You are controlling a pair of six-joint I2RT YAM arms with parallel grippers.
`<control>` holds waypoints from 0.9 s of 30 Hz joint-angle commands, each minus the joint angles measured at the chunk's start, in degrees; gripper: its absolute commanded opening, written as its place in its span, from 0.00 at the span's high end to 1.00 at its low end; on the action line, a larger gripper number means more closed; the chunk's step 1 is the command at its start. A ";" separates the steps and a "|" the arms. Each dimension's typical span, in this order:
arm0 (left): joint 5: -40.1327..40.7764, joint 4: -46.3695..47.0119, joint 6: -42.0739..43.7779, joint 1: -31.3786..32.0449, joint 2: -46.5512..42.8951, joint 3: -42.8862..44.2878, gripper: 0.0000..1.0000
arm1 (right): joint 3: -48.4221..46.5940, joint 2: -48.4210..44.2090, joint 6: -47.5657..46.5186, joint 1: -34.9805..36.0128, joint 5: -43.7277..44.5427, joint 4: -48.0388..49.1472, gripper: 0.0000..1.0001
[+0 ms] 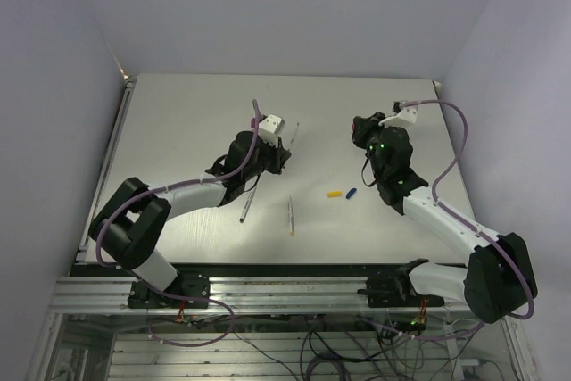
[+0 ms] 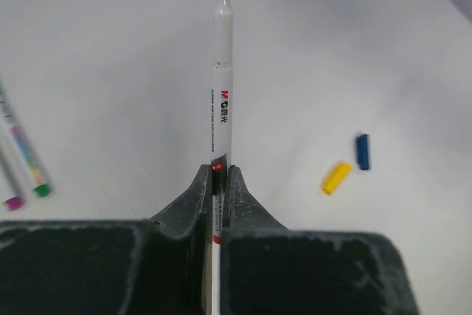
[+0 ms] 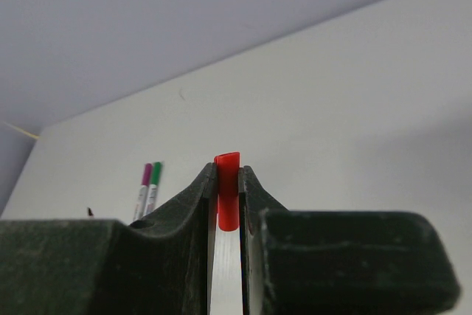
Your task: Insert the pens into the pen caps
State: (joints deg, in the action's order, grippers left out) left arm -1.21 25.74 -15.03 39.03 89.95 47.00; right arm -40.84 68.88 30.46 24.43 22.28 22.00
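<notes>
L tool [image 2: 218, 172] grips red-tip pen [image 2: 223, 71], R tool [image 3: 227, 171] red cap [image 3: 228, 191], cap hidden overhead

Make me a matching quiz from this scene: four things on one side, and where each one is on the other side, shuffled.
Things:
1. red-tipped pen
2. red cap
3. yellow cap
4. green-capped pen

Places:
A. clamped in the right gripper
B. lying on the table beside the blue cap
C. clamped in the left gripper
D. lying on the table next to the purple-capped pen

Pairs: 1-C, 2-A, 3-B, 4-D
</notes>
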 commanded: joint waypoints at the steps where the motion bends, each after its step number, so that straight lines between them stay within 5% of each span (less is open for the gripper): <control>1: -13.92 13.60 -0.10 -0.27 -0.35 -1.22 0.93 | 2.15 -1.46 -3.41 -0.43 -5.39 9.14 1.00; 6: -18.97 12.66 -2.32 0.09 -0.59 0.81 0.93 | 3.04 -1.92 -5.53 -0.49 -12.88 15.55 1.00; 27: -16.38 9.90 -1.38 5.01 -3.97 1.93 0.93 | 6.47 -0.34 -1.73 -0.43 -24.94 32.91 1.00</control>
State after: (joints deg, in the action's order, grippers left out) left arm -16.34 33.43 -15.46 43.77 87.22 47.20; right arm -35.57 68.07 27.03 24.32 0.93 49.25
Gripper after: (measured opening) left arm 0.104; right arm 0.133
